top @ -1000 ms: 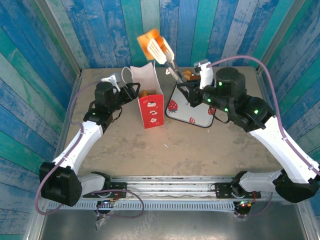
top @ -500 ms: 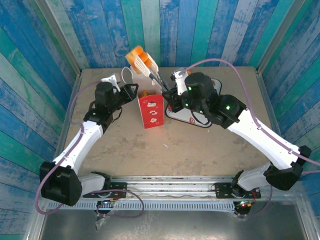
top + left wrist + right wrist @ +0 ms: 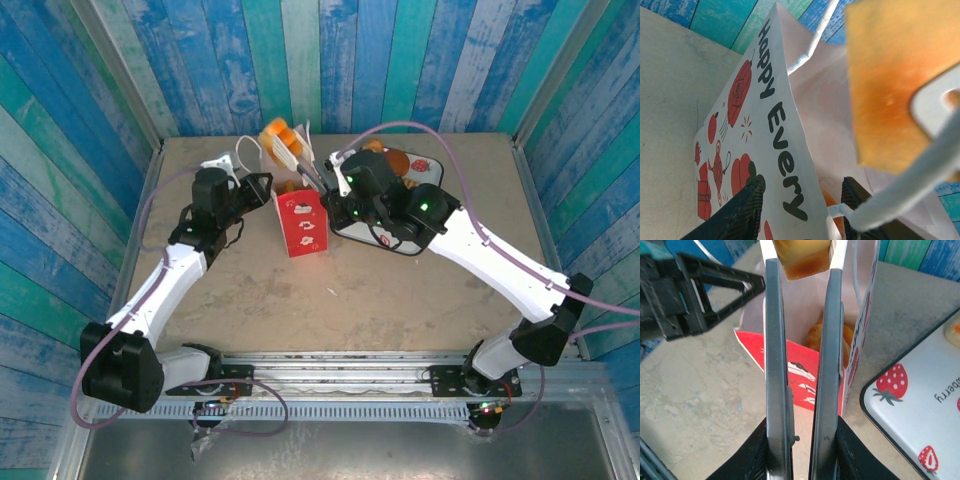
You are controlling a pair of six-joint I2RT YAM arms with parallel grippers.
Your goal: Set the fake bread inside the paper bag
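Golden-orange fake bread (image 3: 278,140), one piece, is pinched between the white tips of the tongs (image 3: 777,365) and hangs above the open mouth of the paper bag (image 3: 303,222). The right gripper (image 3: 335,188) is clamped on the dark handles of the tongs, reaching in from the right. The bag stands upright on the tan table (image 3: 400,300), left of centre and just beside the strawberry-print tray (image 3: 385,243). More orange pieces (image 3: 847,340) lie inside the bag. Others (image 3: 385,155) rest on the far part of the tray. At the bag's left side, the left gripper (image 3: 802,210) straddles the printed wall and a white cord handle (image 3: 815,37). Its fingers (image 3: 752,210) stand partly closed, and whether they pinch the paper cannot be told.
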